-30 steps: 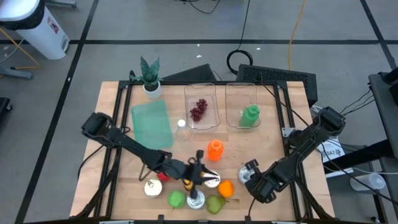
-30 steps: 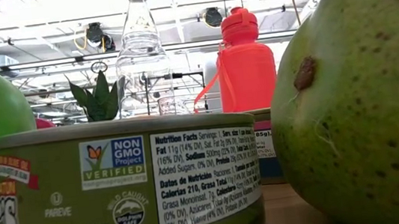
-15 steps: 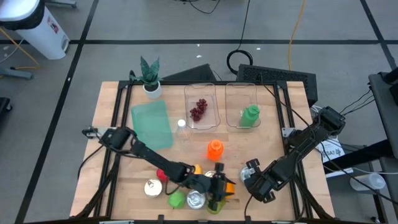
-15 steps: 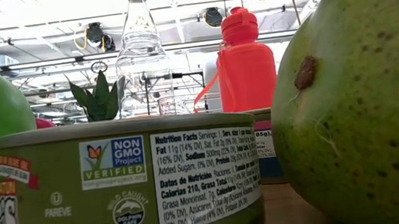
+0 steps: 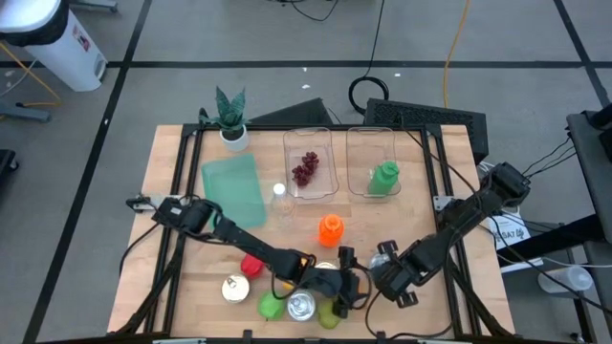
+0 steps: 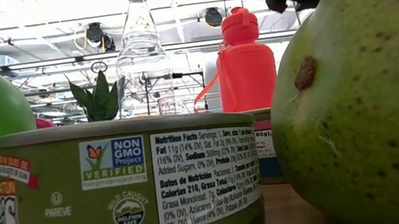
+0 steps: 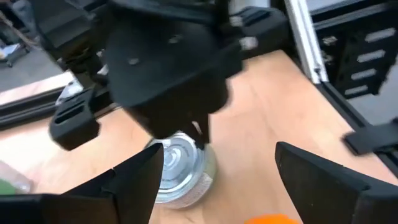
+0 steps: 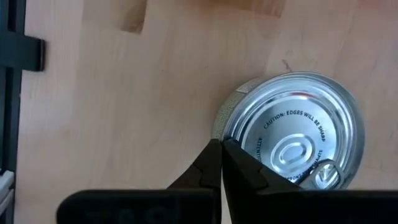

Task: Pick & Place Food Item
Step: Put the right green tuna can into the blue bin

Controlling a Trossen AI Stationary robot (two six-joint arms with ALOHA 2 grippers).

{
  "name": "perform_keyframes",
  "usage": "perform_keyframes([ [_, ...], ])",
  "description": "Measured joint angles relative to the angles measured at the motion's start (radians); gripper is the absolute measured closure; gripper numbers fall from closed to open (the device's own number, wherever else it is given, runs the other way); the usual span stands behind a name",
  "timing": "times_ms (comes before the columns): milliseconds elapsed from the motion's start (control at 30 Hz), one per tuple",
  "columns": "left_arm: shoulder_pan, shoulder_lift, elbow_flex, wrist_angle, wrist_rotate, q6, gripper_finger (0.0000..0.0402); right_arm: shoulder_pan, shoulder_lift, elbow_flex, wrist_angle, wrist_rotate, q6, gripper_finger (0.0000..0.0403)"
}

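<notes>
Orange fruit (image 5: 346, 278) sits at the front edge of the bench (image 5: 172, 205), mostly hidden under the left end effector (image 5: 344, 287); only a sliver of orange shows, also at the edge of the left wrist view (image 7: 268, 219). Left end effector's fingers (image 7: 134, 180) are spread wide apart, straddling that spot, nothing clamped btwn them.

Just beside it: a green pear (image 5: 330, 312) and a silver can (image 5: 301, 306) at the front edge, w/ a green apple (image 5: 271, 306) next along, then a second can (image 5: 233, 288) and a red item (image 5: 251, 266) further left. From low view the olive-label can (image 6: 117, 185) and pear (image 6: 360, 101) fill the foreground.

Right end effector (image 5: 382, 260) hangs just right of the left one, over another tin (image 8: 298, 146); its fingers (image 8: 217, 165) are pressed together, tips touching, holding nothing.

Mid-bench: orange bottle (image 5: 330, 229) and a clear bottle (image 5: 280, 199). Farther back: clear tray w/ grapes (image 5: 306, 168), second tray w/ a green bottle (image 5: 385, 178), green board (image 5: 232, 189), potted plant (image 5: 230, 117).
</notes>
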Motion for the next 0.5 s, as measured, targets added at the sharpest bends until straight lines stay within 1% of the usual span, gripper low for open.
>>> perform_keyframes([
  [167,0.021,0.0,0.0,-0.01,0.032,-0.009,0.0086,-0.032,-0.029,0.0,0.006,-0.004,0.002,0.0403],
  [300,0.029,0.0,0.0,-0.025,0.033,-0.022,0.0086,-0.045,-0.072,0.0,0.004,-0.003,-0.002,0.0403],
  [500,0.031,-0.002,0.0,-0.025,0.034,0.012,0.0089,-0.047,-0.129,0.0,0.004,-0.001,-0.001,0.0403],
])
